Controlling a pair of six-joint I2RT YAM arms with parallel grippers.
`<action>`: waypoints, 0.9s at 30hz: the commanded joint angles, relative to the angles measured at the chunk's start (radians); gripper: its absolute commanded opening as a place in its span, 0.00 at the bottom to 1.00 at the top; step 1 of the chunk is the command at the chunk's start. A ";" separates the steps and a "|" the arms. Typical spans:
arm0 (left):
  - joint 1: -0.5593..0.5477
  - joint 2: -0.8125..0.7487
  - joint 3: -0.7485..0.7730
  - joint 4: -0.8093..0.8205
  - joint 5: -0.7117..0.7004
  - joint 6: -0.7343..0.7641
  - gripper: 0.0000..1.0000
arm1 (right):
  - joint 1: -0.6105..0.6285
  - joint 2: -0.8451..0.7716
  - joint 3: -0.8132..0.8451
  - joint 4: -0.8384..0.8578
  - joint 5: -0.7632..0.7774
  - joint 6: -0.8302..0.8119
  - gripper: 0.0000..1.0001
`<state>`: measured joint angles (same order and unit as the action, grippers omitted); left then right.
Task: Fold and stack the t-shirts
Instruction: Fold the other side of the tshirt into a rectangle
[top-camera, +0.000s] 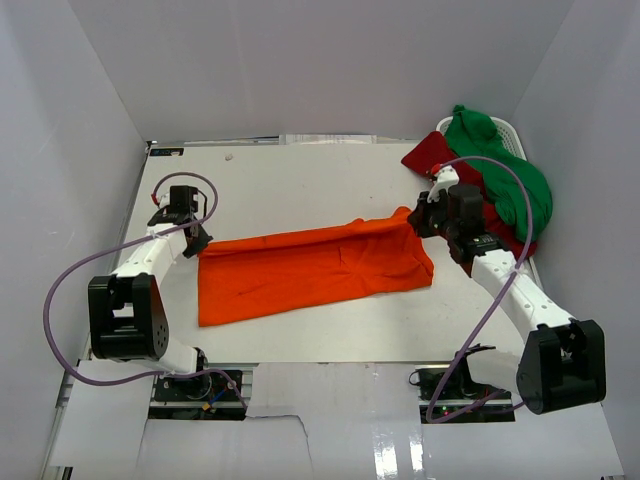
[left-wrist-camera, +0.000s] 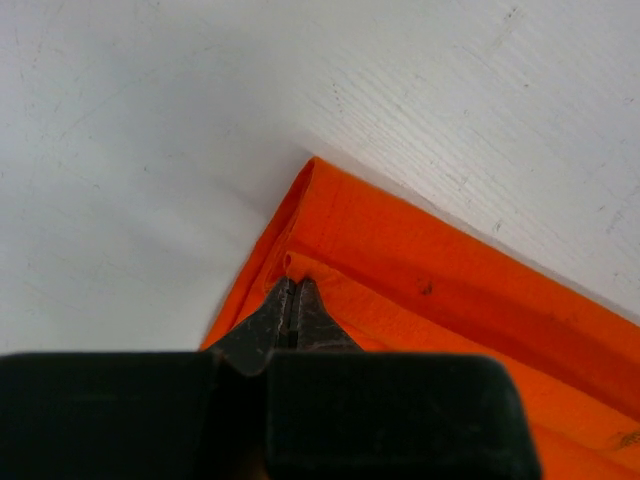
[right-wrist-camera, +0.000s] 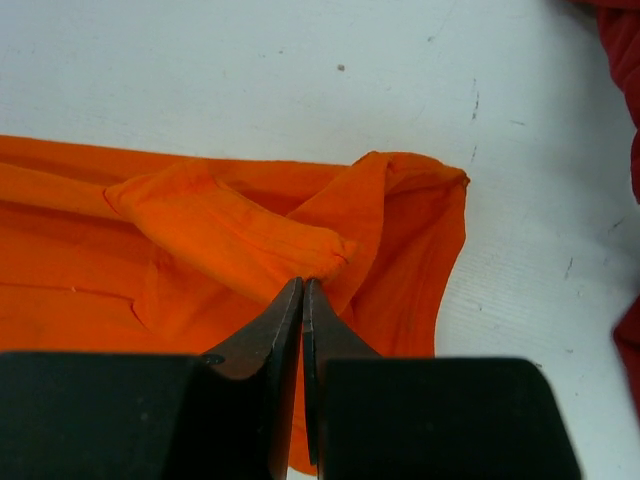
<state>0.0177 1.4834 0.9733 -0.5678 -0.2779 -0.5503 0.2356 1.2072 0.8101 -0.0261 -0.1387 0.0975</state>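
At its left corner, left gripper (left-wrist-camera: 296, 288) pinches the bright orange cotton t-shirt (top-camera: 310, 270). Right gripper (right-wrist-camera: 302, 286) pinches its opposite end.

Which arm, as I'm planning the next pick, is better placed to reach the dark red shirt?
Right, probably: the dark red shirt lies beside the right gripper; the left gripper pinches the far end of the orange shirt.

text: none legible | labels: none | brands: none | numbers: 0 readable in any view
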 joint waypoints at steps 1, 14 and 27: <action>-0.001 -0.060 -0.018 0.002 -0.015 -0.002 0.00 | -0.005 -0.034 -0.014 -0.024 0.019 -0.001 0.08; -0.001 -0.046 -0.061 -0.066 0.011 0.012 0.00 | -0.005 0.080 -0.011 -0.259 -0.042 0.010 0.11; -0.001 -0.148 -0.084 -0.172 0.103 -0.065 0.87 | -0.005 0.068 0.061 -0.321 0.025 0.042 0.52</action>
<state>0.0177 1.4528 0.8822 -0.7185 -0.1932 -0.5846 0.2356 1.3201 0.8143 -0.3664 -0.1314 0.1249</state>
